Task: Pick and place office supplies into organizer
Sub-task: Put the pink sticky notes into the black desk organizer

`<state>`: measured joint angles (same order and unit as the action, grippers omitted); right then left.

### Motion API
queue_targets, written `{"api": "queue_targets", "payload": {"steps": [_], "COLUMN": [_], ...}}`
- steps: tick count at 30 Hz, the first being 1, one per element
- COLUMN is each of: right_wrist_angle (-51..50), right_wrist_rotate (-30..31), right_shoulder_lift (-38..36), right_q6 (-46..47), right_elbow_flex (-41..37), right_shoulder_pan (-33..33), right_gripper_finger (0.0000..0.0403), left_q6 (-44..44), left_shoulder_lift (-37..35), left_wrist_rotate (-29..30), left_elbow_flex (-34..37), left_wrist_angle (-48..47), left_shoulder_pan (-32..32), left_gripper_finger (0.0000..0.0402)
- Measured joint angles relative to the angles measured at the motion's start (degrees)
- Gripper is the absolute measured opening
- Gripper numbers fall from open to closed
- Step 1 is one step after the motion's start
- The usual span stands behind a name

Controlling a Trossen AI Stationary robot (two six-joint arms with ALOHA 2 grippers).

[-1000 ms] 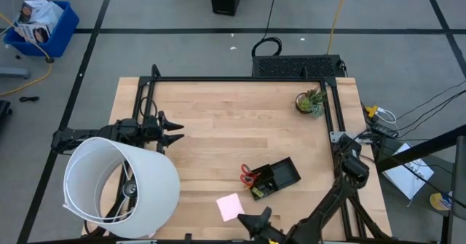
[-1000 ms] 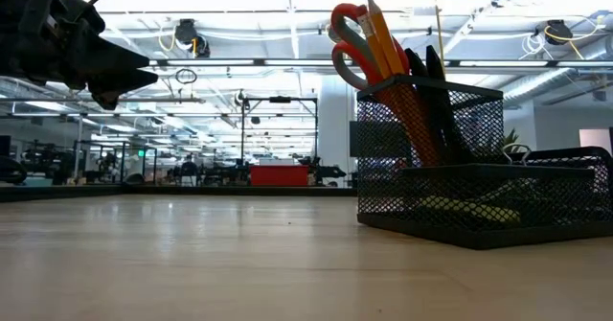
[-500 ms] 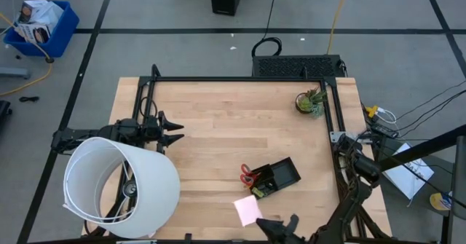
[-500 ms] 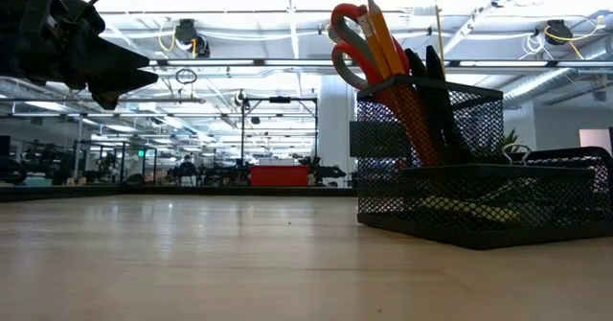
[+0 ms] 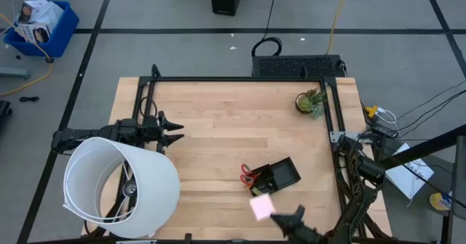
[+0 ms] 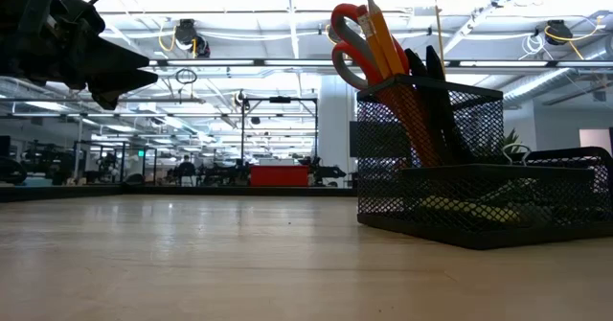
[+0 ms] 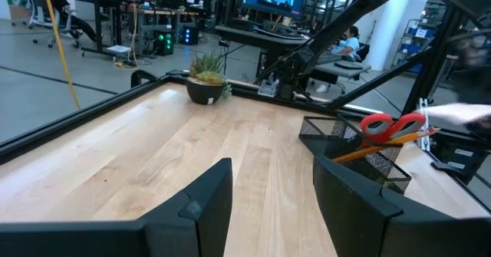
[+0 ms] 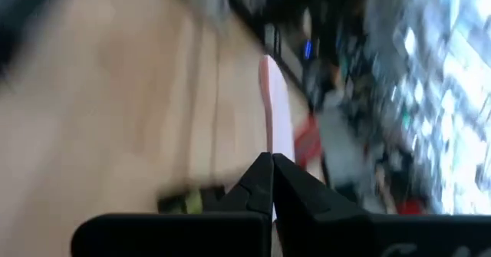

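Observation:
The organizer (image 5: 275, 177), a black mesh tray, stands on the table near its front edge. It holds red-handled scissors (image 6: 350, 41), an orange pencil (image 6: 385, 35) and dark pens, all upright in its cup. My right gripper (image 5: 275, 215) is just in front of it, shut on the pink sticky-note pad (image 5: 262, 206). My left gripper (image 5: 173, 132) hovers open at the table's left, well away from the organizer (image 7: 359, 146), with nothing between its fingers. My right gripper pinches the pink pad between its two fingers at one edge (image 8: 269, 151). The fingers come at it nearly level from the table's near right corner. The pad sticks out beyond the fingertips, seen edge-on in the wrist view. It is held well clear of the table.
A big white cylindrical shade (image 5: 120, 186) covers the table's near left corner. A small potted plant (image 5: 309, 102) stands at the far right. Black frame rails (image 5: 240, 79) run along the table's far and side edges. Bare wood lies in the middle.
My right gripper has carried the pink pad along the near edge toward the table's right, closing in on the organizer's front side. Its wrist has turned on the way. It has stayed shut on the pad throughout.

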<state>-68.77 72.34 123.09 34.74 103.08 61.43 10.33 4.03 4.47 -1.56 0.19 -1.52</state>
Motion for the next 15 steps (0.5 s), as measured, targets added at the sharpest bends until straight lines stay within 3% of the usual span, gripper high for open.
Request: {"api": "queue_targets", "payload": {"steps": [3,5,11,15], "right_wrist_angle": [-15.7,-20.1,-21.1,-21.3], "right_wrist_rotate": [-4.9,-6.8,-15.1,-17.6], "right_shoulder_lift": [0.0,0.0,0.0,0.0], "right_q6": [17.0,22.5,27.2,31.8], "right_elbow_flex": [0.0,-0.5,-3.7,-6.9], "right_shoulder_pan": [-0.2,0.7,2.7,3.9], "right_gripper_finger": [0.0,0.0,0.0,0.0], "left_q6": [0.0,0.0,0.0,0.0], "left_shoulder_lift": [0.0,0.0,0.0,0.0], "left_wrist_rotate": [0.0,0.0,0.0,0.0], "left_elbow_flex": [0.0,0.0,0.0,0.0], "left_wrist_angle": [0.0,0.0,0.0,0.0], "left_shoulder_pan": [0.0,0.0,0.0,0.0], "left_gripper_finger": [0.0186,0.0186,0.0186,0.0186]}}
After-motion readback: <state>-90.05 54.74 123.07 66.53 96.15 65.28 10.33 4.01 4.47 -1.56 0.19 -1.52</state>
